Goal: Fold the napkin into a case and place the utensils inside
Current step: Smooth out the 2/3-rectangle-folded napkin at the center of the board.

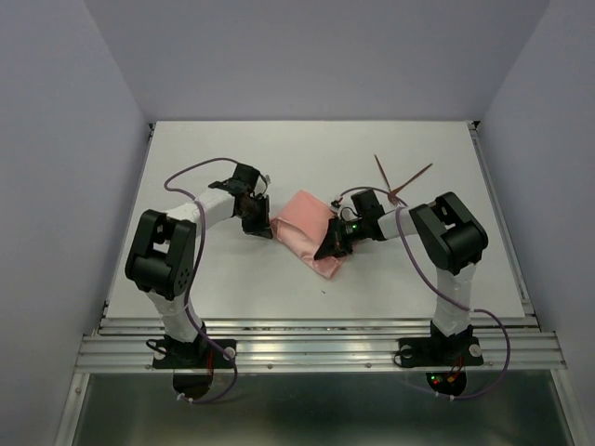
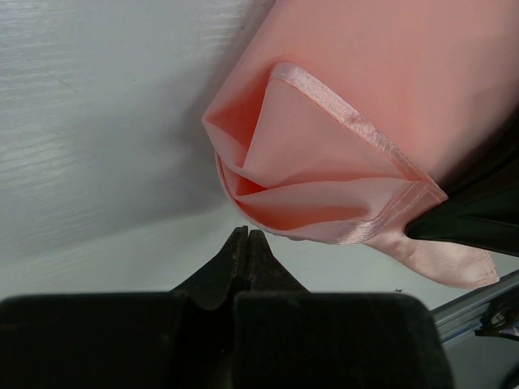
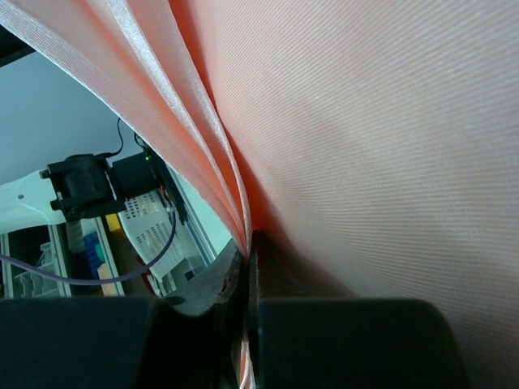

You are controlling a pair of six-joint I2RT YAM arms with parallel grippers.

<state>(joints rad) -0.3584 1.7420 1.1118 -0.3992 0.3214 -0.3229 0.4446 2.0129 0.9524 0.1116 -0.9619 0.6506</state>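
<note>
Jaws of the right gripper (image 3: pixel 247 243) were clamped on layered edges of the napkin (image 1: pixel 302 228). The left gripper (image 2: pixel 247 235) was closed on nothing, just short of the cloth. Folding appeared partly done: a loose layered bundle lay on the table (image 1: pixel 232 158), not a finished case. The utensils (image 1: pixel 402 178) lay apart, uninserted. No legible markings.

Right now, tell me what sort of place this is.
Probably a robot lab test cell: a white table boxed in by plain walls, two arms bolted to a metal rail, and a napkin with utensils laid out as practice props.
</note>
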